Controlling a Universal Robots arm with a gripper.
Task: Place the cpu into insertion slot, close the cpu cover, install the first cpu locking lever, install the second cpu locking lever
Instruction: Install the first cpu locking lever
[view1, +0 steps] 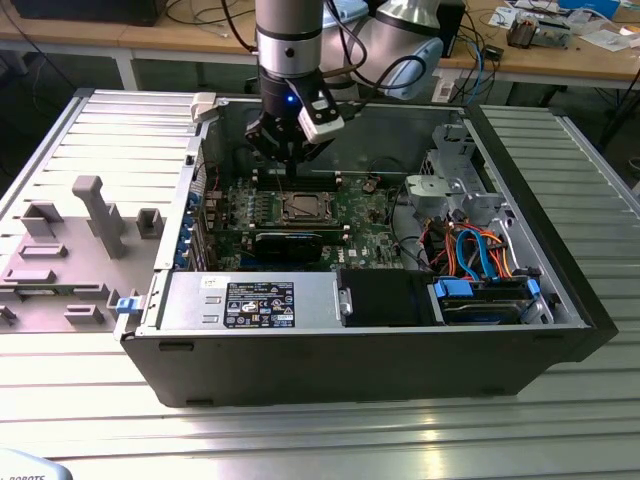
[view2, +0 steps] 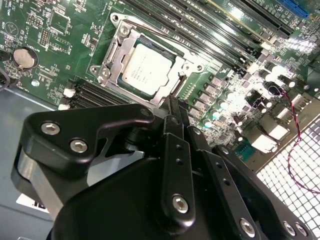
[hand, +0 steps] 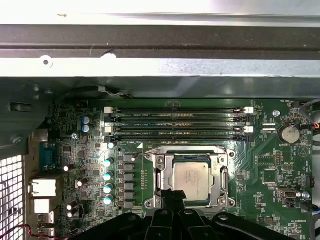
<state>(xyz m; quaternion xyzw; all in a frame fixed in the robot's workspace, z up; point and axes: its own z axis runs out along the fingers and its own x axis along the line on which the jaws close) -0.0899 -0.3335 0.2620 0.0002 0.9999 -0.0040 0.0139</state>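
The cpu (view2: 147, 67) is sitting flat in the insertion slot (hand: 150, 202) on the green board (view1: 370, 215). The cpu cover (view2: 112, 52) is lying closed around its silver top in both wrist views. Running from the exterior view's left to its right, a grey fixture block (view1: 100, 215) is resting on the slatted table (view1: 300, 440), the open computer case (view1: 350, 370) is lying beside it, and blue and orange cables (view1: 475, 250) are curling at the case's far end. The gripper (view2: 172, 105) is hanging just over the socket's edge, its fingers (view2: 171, 127) pressing together at the tip.
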